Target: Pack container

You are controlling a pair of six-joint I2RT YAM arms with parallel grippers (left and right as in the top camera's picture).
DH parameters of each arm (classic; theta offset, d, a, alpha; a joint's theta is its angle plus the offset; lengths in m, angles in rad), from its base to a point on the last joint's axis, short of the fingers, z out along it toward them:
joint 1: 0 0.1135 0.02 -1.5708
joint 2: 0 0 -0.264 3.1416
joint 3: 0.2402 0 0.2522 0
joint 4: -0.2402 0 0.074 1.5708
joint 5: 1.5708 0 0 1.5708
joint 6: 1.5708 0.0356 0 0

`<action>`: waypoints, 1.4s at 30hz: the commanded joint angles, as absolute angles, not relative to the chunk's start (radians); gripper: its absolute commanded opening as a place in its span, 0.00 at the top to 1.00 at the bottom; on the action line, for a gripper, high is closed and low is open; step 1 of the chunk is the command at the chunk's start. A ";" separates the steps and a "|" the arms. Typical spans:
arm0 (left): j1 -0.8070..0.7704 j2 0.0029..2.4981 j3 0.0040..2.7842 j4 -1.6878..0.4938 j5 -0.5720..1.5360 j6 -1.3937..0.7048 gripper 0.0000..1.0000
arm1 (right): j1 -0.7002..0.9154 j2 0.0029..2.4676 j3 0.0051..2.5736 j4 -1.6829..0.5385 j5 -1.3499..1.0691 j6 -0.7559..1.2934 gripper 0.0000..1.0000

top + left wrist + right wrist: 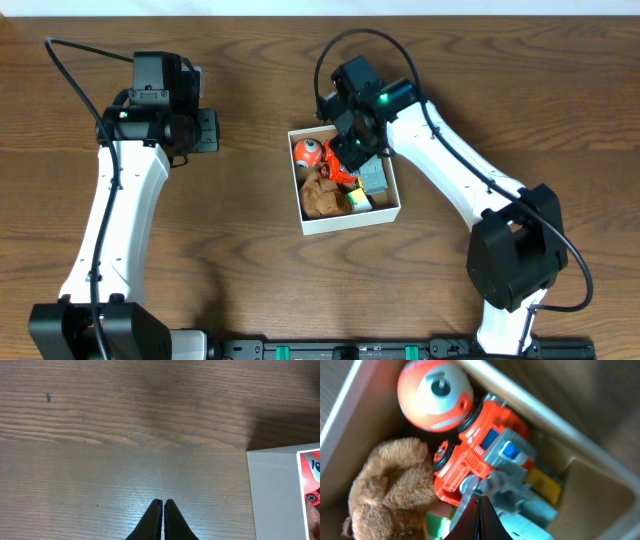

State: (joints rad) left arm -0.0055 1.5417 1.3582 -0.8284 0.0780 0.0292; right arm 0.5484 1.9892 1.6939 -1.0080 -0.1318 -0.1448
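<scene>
The container [389,211] is a small white-walled cardboard box at mid-table, brown inside. It holds an orange and white ball [307,152], an orange toy truck [345,172], a brown plush toy [324,198], a grey-blue toy [374,178] and a yellow piece [360,202]. My right gripper [352,150] hangs over the box's back part. In the right wrist view its fingers [481,502] are shut and empty, just above the truck [480,445] and a grey-blue part [520,487]. My left gripper [163,504] is shut and empty over bare table, left of the box wall [272,490].
The wooden table [230,240] surrounds the box. The left arm [160,110] is at the back left, well apart from the box. The right arm's base [515,250] is at the front right.
</scene>
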 commanded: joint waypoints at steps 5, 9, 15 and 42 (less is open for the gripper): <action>-0.002 1.534 1.362 -0.828 0.074 0.024 0.94 | 0.553 1.986 1.747 -1.021 -0.074 -0.121 0.99; -0.002 1.534 1.361 -0.828 0.074 0.024 0.94 | 0.543 1.986 1.747 -1.053 -0.027 -0.090 0.99; -0.002 1.534 1.361 -0.827 0.074 0.024 0.94 | 0.551 1.986 1.747 -1.108 -0.060 -0.132 0.99; -0.002 1.534 1.362 -0.828 0.074 0.024 0.94 | 0.558 1.987 1.657 -1.077 -0.128 -0.137 0.99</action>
